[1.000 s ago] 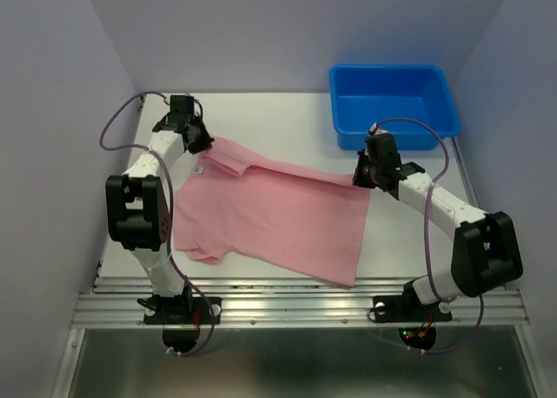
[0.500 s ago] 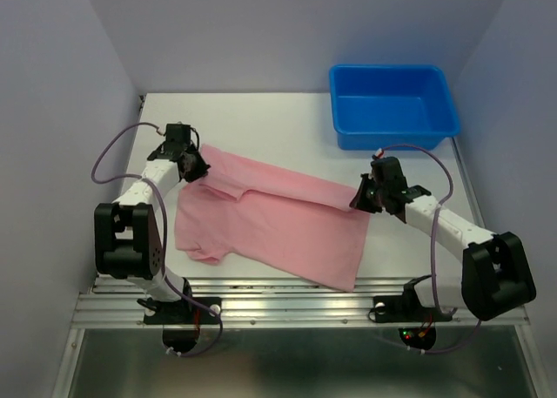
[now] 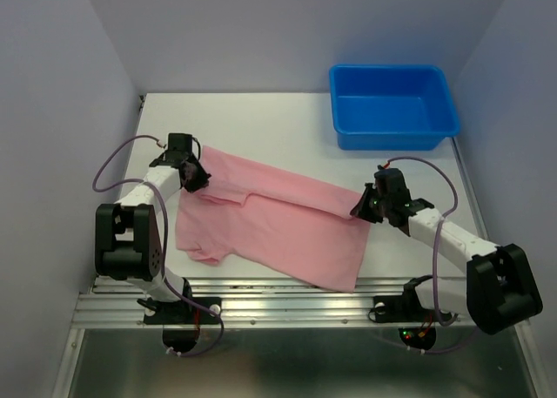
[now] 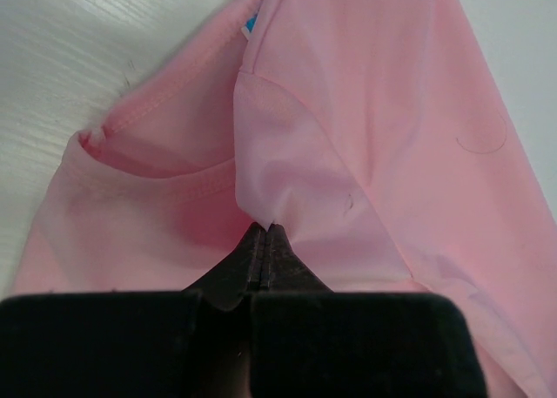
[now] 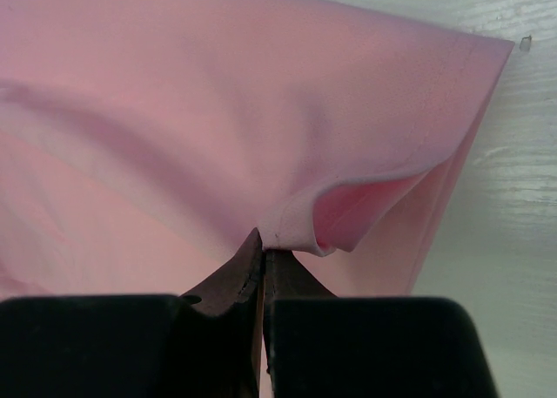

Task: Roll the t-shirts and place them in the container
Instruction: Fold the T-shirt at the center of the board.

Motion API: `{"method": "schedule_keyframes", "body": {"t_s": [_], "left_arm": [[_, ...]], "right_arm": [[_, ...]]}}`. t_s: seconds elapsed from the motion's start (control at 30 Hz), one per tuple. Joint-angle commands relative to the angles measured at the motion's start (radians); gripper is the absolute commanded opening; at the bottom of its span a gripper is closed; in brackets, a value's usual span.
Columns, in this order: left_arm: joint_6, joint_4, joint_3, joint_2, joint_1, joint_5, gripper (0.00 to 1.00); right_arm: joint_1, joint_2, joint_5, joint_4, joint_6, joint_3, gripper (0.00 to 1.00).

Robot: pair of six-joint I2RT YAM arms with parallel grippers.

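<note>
The light pink t-shirt (image 3: 270, 219) lies across the middle of the white table, its far edge folded over toward the front. My left gripper (image 3: 198, 179) is shut on the shirt's fabric near the collar, at the shirt's far left; the wrist view shows its jaws (image 4: 265, 232) pinching a fold of the shirt (image 4: 365, 111). My right gripper (image 3: 361, 208) is shut on the shirt's right edge; its jaws (image 5: 264, 241) pinch a folded hem of the shirt (image 5: 218, 119).
A rigid blue tub (image 3: 392, 106) stands at the back right of the table. Bare white table (image 3: 261, 124) lies behind the shirt. Grey walls close in on both sides. A metal rail (image 3: 296, 306) runs along the front edge.
Both grippers have moved toward the front of the table, carrying the shirt's far edge with them. The folded-over strip has grown wider.
</note>
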Motion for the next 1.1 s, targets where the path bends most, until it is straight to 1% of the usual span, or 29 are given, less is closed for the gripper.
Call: {"method": "schedule_keyframes", "body": {"t_s": [0.0,0.3,0.47,0.6,0.97,1.03,1.07], "left_arm": [[-0.023,0.006,-0.018,-0.065,0.008,-0.009,0.00],[-0.014,-0.007,-0.003,-0.054,0.024,-0.015,0.00],[-0.005,-0.021,0.032,-0.059,0.028,-0.015,0.00],[0.001,-0.032,0.058,-0.047,0.034,-0.015,0.00],[0.024,-0.026,0.066,-0.017,0.038,0.003,0.00],[0.029,-0.024,0.058,-0.020,0.040,0.005,0.00],[0.031,-0.029,0.060,-0.019,0.041,0.003,0.01]], "right_arm": [[0.004,-0.023,-0.015,0.066,0.035,-0.024,0.01],[0.004,-0.047,-0.040,0.111,0.071,-0.075,0.01],[0.004,-0.129,-0.025,0.128,0.086,-0.113,0.01],[0.004,-0.169,0.020,0.111,0.094,-0.121,0.01],[0.022,-0.155,0.002,0.149,0.137,-0.191,0.01],[0.031,-0.150,0.002,0.139,0.155,-0.204,0.14],[0.031,-0.153,0.002,0.134,0.163,-0.208,0.25]]}}
